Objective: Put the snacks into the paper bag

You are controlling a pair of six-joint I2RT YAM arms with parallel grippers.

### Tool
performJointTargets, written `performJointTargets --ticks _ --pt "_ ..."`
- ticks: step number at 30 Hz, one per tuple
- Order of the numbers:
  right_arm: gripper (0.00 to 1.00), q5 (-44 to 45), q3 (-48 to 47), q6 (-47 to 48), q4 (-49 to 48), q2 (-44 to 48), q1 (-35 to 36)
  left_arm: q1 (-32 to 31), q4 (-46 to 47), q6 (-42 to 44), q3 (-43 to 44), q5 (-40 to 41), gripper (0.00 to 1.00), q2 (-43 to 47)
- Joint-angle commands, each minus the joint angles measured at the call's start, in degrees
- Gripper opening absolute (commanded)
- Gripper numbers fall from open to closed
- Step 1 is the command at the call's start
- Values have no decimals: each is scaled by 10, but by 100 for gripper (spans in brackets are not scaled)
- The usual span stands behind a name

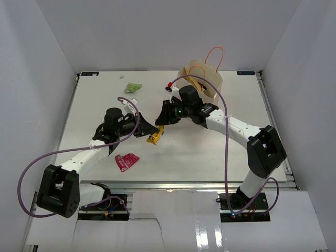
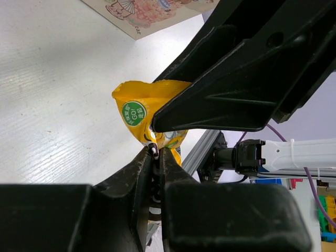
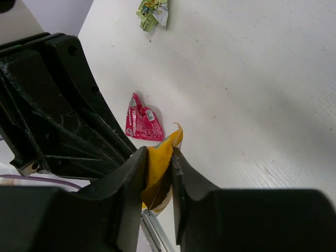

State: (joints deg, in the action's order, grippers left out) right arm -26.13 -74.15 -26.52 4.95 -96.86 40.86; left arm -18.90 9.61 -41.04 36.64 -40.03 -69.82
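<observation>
In the middle of the top view, the yellow packet [image 1: 155, 137] is pinched from both sides. The right gripper [image 3: 160, 157] clamps its body, and the left gripper [image 2: 156, 153] is closed on its lower edge. The bag [image 1: 202, 76] stands upper right of centre, and what it already holds cannot be seen. A pink packet [image 1: 126, 161] at lower left and a green packet [image 1: 133, 87] at upper left lie outside it, so at least three snacks remain.

The yellow packet [image 2: 137, 107] is partly hidden behind the right hand [image 3: 159, 156]. Beyond the left hand [image 2: 156, 152], the paper bag [image 2: 147, 10] is cut off.
</observation>
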Motion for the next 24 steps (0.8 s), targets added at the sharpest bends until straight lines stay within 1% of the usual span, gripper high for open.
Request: performJointTargets --ticks 1,2,3,4,6,7,8,10,12,13,14,16,17,18,19,20,22,23,24 --pt "26 -16 1 2 -22 10 4 0 27 -2 14 -6 22 8" --pt "23 -18 1 2 -23 9 4 0 28 -2 13 -6 24 9" --pt "17 -19 0 2 -23 10 4 0 28 -2 13 -5 25 9" --pt "14 -20 -1 5 -21 10 4 0 29 -4 13 -4 25 9" --pt "8 -20 -6 13 -20 11 4 0 32 -9 11 -3 36 11" --pt "8 -20 -8 18 -18 13 4 0 33 -11 9 0 43 12" --pt "8 -20 -12 37 -15 14 4 0 33 -11 8 0 57 14" --pt "8 -19 -28 66 -5 19 4 0 33 -7 4 5 66 21" --pt "8 -23 -53 131 16 23 4 3 32 2 1 5 73 31" --pt "8 -26 -63 160 27 26 3 5 32 6 1 3 75 44" --pt "8 -33 -71 217 37 30 2 11 29 10 0 1 77 52" --pt "8 -54 -88 263 55 43 -2 16 10 36 3 8 78 82" --pt "8 -62 -93 321 63 48 -5 18 -36 50 9 35 78 93" --pt "8 -72 -102 343 68 60 -9 19 -64 82 24 52 78 102" --pt "8 -104 -107 364 81 66 -13 19 -88 97 31 70 78 121" --pt "8 -120 -114 386 93 71 -21 19 -150 108 39 115 79 130" --pt "8 -140 -136 434 122 87 -23 21 -206 112 59 178 82 144" --pt "8 -147 -143 451 133 94 -23 22 -251 109 64 209 82 157" --pt "8 -151 -151 467 141 107 -23 23 -271 105 67 261 82 161"
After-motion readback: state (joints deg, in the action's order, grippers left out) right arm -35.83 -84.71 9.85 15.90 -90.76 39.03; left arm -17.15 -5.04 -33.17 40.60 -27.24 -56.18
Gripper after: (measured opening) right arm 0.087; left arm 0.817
